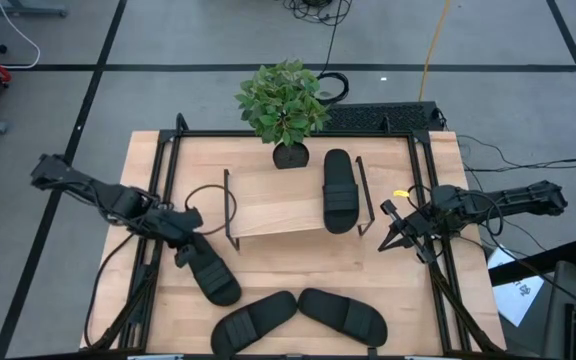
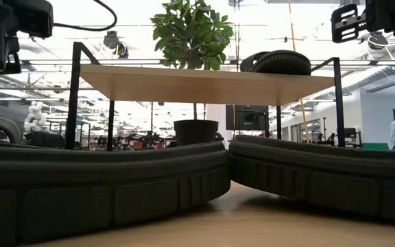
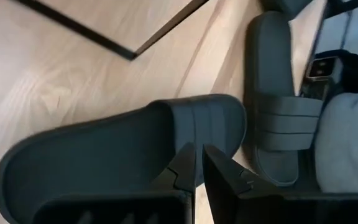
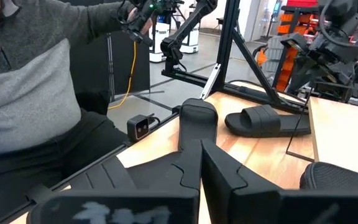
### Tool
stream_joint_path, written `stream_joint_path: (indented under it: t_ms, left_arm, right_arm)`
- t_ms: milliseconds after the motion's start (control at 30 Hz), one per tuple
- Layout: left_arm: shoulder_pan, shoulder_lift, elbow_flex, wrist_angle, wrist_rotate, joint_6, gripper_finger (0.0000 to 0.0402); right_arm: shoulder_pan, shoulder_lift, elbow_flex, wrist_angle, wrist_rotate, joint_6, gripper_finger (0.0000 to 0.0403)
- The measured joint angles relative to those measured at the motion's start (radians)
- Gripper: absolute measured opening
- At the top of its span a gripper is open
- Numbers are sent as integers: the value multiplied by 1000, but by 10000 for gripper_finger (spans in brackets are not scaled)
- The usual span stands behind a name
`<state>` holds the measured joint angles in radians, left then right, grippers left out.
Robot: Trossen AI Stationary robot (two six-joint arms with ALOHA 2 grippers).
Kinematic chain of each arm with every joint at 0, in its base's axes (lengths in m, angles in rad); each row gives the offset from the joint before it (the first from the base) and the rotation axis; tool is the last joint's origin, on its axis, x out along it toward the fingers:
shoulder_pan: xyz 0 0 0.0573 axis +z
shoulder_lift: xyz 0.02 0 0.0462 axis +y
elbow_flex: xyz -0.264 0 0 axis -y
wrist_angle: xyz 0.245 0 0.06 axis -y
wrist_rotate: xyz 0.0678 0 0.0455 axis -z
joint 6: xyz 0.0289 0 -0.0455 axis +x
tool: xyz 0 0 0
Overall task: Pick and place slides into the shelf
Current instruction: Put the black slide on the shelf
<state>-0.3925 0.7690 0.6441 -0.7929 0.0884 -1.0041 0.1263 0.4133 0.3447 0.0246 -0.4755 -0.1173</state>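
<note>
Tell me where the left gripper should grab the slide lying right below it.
Grip the slide's broad strap, coming straight down from above. It lies flat, sole down, on the table, so the raised strap is likely the easiest part to pinch. The left gripper hangs at its upper end.

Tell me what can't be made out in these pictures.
- Low view: two near slides hide most of the tabletop behind them.
- Low view: shelved slide shows only its side edge.
- High view: shelf top hides the space beneath.
</note>
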Motion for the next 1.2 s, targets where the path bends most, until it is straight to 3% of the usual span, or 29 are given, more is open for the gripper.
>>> stream_joint_path:
  t_ms: [333, 633, 900, 1033, 1200]
  left_arm:
    - [-112, 103, 0, -3, -51, -50, 41]
    - [-184, 180, 0, 6, -91, -178, 177]
    - [-191, 256, 0, 48, -123, -172, 313]
    - [-192, 298, -1, 65, -122, -168, 351]
    - [-192, 338, -1, 108, -122, -135, 364]
  right_arm:
    - [0, 0, 0, 0, -1, 37, 0]
    - [0, 4, 0, -4, -53, 48, 0]
    - [0, 4, 0, -5, -52, 46, 0]
    - [0, 4, 0, -5, -51, 46, 0]
    - [0, 4, 0, -6, -50, 52, 0]
